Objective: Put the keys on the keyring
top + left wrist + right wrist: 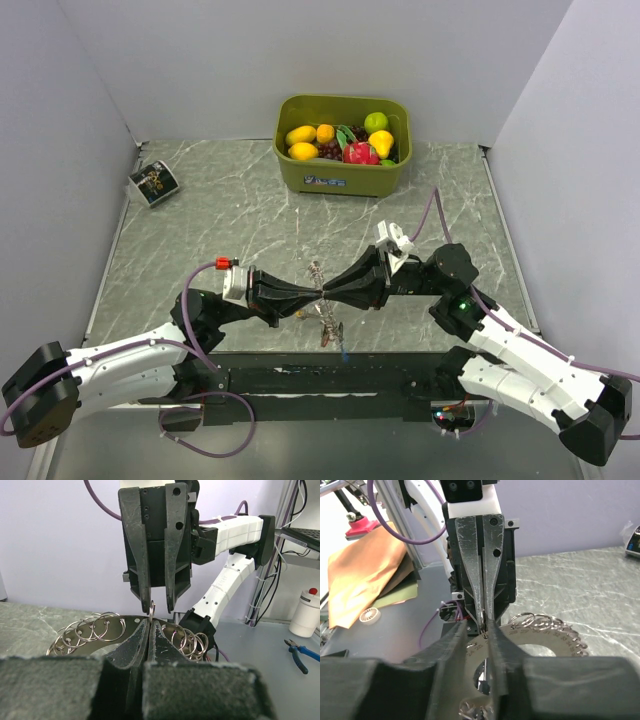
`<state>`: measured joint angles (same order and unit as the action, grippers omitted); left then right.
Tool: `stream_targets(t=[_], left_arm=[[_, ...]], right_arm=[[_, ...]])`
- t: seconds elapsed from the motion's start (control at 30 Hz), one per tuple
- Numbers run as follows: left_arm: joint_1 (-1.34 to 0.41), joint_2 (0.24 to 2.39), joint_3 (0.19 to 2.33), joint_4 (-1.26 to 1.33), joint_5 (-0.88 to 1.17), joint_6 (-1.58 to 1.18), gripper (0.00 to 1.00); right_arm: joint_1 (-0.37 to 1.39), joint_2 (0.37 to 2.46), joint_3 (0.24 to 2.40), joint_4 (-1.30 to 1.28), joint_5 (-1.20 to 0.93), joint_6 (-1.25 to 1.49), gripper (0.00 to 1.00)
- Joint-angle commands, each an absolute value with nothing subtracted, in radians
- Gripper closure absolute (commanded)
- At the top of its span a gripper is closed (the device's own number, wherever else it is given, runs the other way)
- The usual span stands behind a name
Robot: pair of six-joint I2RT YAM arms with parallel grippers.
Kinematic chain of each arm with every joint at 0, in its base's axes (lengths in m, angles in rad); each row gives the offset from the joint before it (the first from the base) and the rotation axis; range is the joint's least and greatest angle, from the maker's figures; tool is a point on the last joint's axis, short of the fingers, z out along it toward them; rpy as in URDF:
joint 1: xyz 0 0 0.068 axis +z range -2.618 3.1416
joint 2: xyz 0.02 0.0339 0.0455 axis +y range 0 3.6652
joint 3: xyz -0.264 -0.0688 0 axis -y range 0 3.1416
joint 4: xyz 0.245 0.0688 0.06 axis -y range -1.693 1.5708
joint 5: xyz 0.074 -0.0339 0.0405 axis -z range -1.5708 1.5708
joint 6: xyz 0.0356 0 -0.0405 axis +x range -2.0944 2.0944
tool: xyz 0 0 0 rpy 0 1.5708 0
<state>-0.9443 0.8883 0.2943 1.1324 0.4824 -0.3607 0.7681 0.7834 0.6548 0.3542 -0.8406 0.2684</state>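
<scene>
Seen from the top, the left hand (311, 293) and right hand (329, 290) meet tip to tip over the desk (200, 220), with the keyring (322, 312) hanging between them. In the left wrist view, the left hand's fingers are pressed together, pinching a small wire ring (151, 609) at the edge of the keyring's metal disc. In the right wrist view, the right hand's fingers stand slightly spread either side of that ring, and it is unclear whether they touch it.

L gripper (311, 296) & R gripper (331, 293) tip-to-tip at dangling keyring (325, 318).
</scene>
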Motion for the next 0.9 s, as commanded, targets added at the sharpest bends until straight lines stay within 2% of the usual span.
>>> stream_targets(t=[0.0, 0.27, 0.4, 0.53, 0.57, 0.6, 0.7, 0.87], left_arm=[[-0.948, 0.903, 0.353, 1.21, 0.492, -0.37, 0.99], [-0.948, 0.897, 0.351, 1.227, 0.497, -0.367, 0.99], [-0.948, 0.871, 0.35, 1.203, 0.495, -0.359, 0.99], [-0.948, 0.828, 0.374, 1.069, 0.495, -0.304, 0.98], [-0.948, 0.816, 0.38, 0.99, 0.495, -0.29, 0.95], [-0.948, 0.795, 0.394, 0.953, 0.485, -0.279, 0.82], [-0.946, 0.75, 0.428, 0.778, 0.483, -0.23, 0.63], [-0.948, 0.733, 0.546, 0.415, 0.469, -0.109, 0.51]], right_arm=[[0.781, 0.788, 0.692, 0.405, -0.841, 0.276, 0.81], [0.802, 0.819, 0.712, 0.338, -0.83, 0.233, 1.0], [0.805, 0.813, 0.724, 0.287, -0.805, 0.195, 1.0], [0.805, 0.796, 0.759, 0.18, -0.762, 0.132, 1.0], [0.805, 0.795, 0.765, 0.158, -0.753, 0.118, 1.0], [0.805, 0.792, 0.781, 0.111, -0.746, 0.091, 1.0], [0.804, 0.784, 0.814, 0.023, -0.732, 0.042, 1.0], [0.804, 0.784, 0.844, -0.075, -0.729, -0.03, 1.0]])
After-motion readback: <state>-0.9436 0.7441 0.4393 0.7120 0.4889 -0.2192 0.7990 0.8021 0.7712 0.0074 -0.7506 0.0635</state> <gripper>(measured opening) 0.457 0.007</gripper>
